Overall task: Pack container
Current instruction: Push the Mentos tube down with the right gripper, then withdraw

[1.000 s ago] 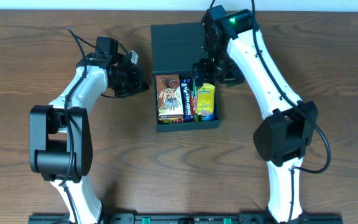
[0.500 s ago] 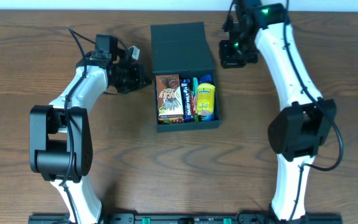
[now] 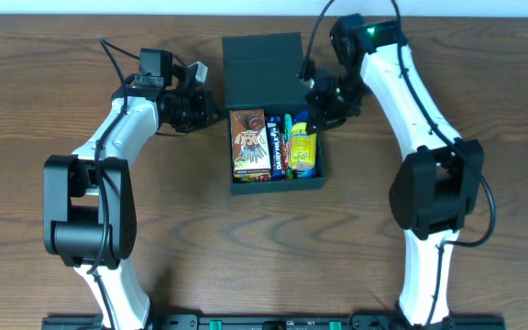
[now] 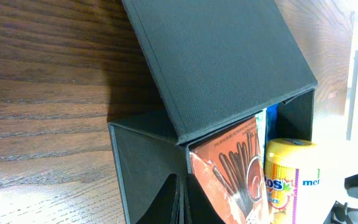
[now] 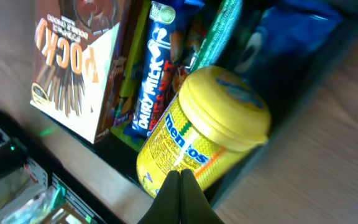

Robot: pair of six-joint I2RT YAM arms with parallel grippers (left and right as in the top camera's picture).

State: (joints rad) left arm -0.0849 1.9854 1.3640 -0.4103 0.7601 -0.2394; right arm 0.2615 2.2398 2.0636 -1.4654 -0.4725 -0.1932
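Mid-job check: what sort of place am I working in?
Probably a robotics lab bench rather than a kitchen: a wood-grain table, two white arms fixed at its near edge, and one dark container of snacks.

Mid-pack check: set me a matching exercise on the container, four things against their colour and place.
Things:
1. Pocky box
2. Dairy Milk bar
3. Mentos bottle
4. container lid

Colour and place:
A. yellow, on the right side inside
B. dark flap, open at the far end
C. blue wrapper, in the middle
D. brown and white, on the left side inside

Pairs: 1-D, 2-C, 3-A, 4-B
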